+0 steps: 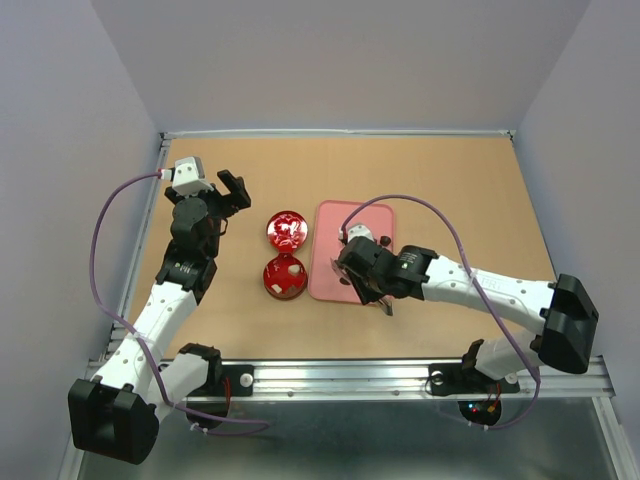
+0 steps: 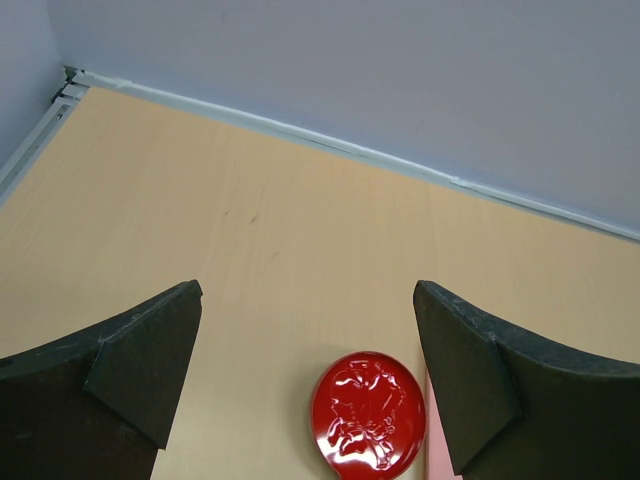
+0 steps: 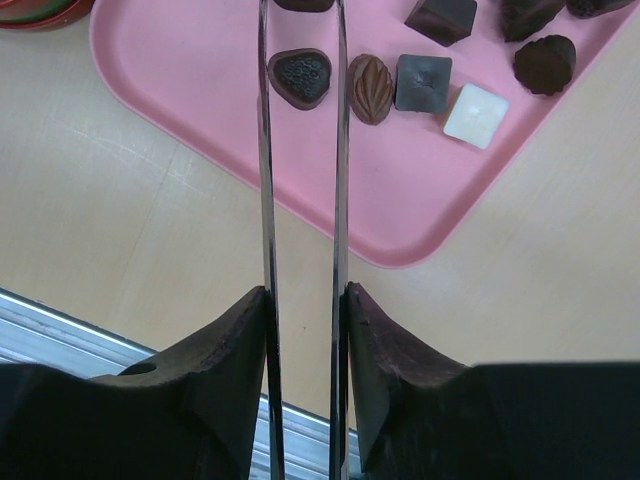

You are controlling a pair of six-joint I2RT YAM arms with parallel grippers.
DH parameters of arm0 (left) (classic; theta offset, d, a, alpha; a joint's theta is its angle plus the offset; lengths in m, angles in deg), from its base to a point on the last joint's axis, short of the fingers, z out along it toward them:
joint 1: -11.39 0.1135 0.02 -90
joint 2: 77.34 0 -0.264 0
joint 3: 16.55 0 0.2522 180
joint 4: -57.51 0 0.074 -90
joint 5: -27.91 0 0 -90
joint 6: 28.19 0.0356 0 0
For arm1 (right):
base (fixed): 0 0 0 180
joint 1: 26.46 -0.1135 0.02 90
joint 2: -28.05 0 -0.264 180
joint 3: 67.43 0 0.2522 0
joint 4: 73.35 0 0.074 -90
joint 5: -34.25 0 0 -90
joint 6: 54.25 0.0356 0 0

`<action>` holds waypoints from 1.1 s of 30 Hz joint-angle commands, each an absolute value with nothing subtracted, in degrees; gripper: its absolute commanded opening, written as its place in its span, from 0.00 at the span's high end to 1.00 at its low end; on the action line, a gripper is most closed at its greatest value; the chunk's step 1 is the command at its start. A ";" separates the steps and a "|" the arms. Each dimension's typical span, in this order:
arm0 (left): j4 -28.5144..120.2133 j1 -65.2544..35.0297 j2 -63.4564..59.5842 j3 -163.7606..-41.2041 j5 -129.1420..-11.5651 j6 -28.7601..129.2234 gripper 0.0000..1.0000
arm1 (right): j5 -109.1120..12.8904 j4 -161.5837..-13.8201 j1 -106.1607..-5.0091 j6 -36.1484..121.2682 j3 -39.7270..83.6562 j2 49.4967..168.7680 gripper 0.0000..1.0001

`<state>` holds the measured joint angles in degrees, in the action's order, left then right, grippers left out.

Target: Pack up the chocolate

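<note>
Several small chocolates lie on the pink tray (image 3: 200,90): a dark heart-shaped one (image 3: 299,77), a brown leaf-shaped one (image 3: 371,88), a dark square (image 3: 423,82), a cream-white square (image 3: 477,114), and more dark pieces (image 3: 545,63). My right gripper (image 3: 305,290) is shut on metal tongs (image 3: 264,200), whose two blades reach over the tray. A dark chocolate (image 3: 303,4) sits between the blade tips at the frame's top edge. In the top view the right gripper (image 1: 365,272) covers the tray (image 1: 330,275). My left gripper (image 1: 232,190) is open and empty above the table.
A round red tin base (image 1: 285,277) and its embossed red lid (image 1: 287,231) lie left of the tray. The lid also shows in the left wrist view (image 2: 368,410). The table has walls at the back and sides, and a metal rail (image 1: 400,375) along its near edge.
</note>
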<state>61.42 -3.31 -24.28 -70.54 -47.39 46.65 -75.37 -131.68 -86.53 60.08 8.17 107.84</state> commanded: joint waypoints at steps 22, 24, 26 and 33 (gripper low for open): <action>62.99 -3.73 -25.14 -73.73 -46.01 46.78 0.01 | -67.53 -122.62 -87.63 52.89 14.71 101.35 0.83; 62.99 -3.73 -25.14 -73.73 -46.01 46.69 0.01 | -65.43 -121.21 -88.07 52.27 15.06 102.05 0.83; 62.99 -3.73 -25.05 -73.82 -46.10 46.61 0.01 | -62.79 -119.02 -88.86 51.74 15.32 102.84 0.83; 63.26 -3.64 -24.70 -73.91 -46.18 46.78 0.01 | -61.29 -117.78 -89.47 50.51 16.55 106.27 0.83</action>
<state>61.22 -3.53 -24.26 -70.74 -46.85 46.65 -63.41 -122.07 -88.85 52.15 12.37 105.30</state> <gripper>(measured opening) 0.985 0.359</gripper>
